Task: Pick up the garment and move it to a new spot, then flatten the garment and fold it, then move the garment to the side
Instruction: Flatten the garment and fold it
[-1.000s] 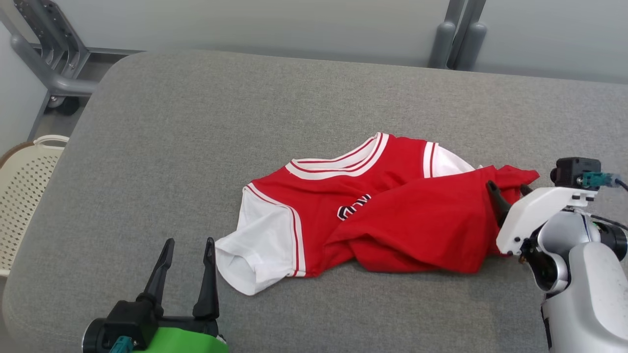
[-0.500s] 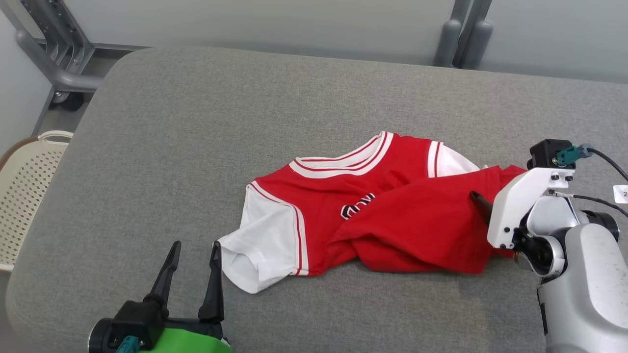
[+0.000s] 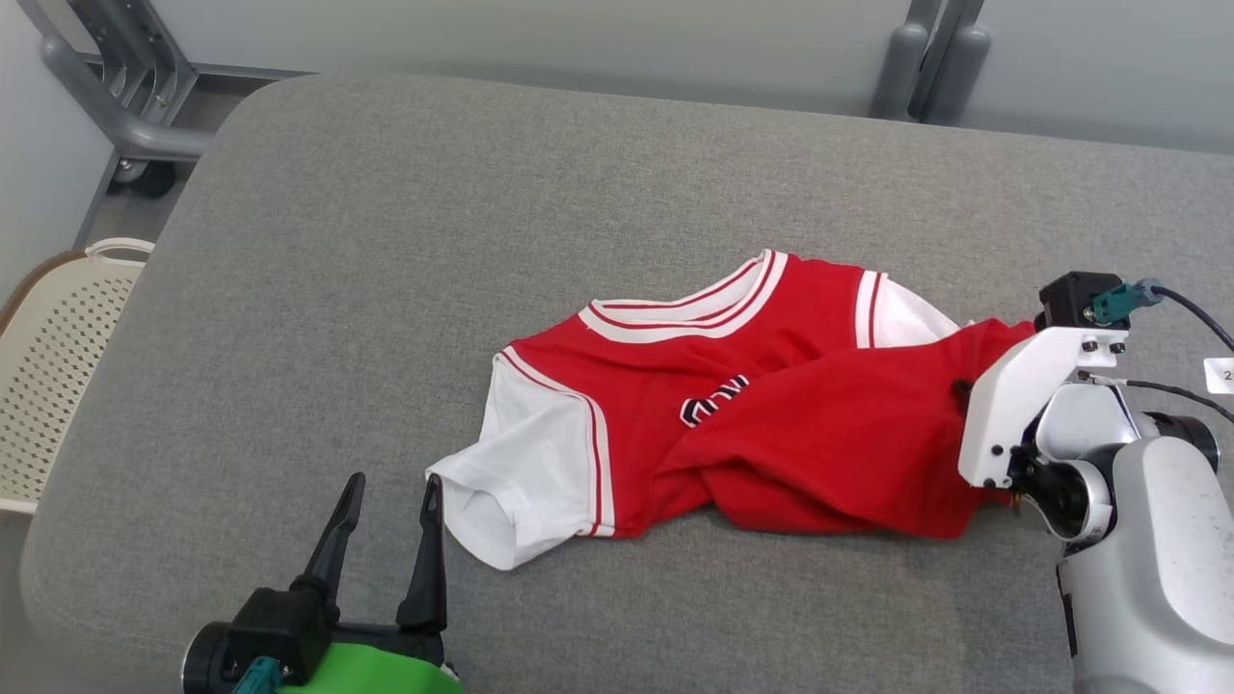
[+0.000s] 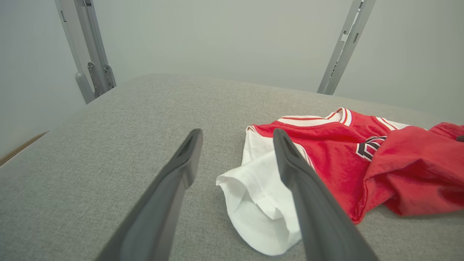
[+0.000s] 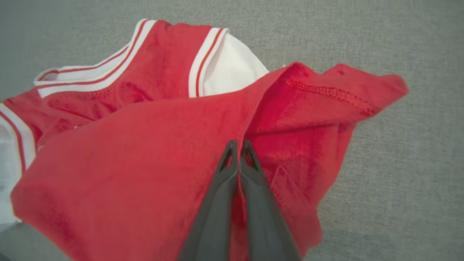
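Table: the grey padded table (image 3: 482,193) is carrying everything.
Garment: the crumpled red-and-white jersey shirt (image 3: 791,434) is lying right of centre, not yet lifted.
Right gripper: the right gripper (image 5: 238,145), spread a moment ago, is now pinching a red fold at the shirt's right end.
Left gripper: the left gripper (image 3: 395,479) is hovering spread wide by the shirt's left end.
Meaning: the grasp looks made, so lifting is probably coming next.

The garment (image 3: 819,434) folds over itself, hiding most of its chest lettering (image 3: 713,400).

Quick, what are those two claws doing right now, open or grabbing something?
Left gripper: open, holding nothing.
Right gripper: shut, pinching a fold of the red garment.
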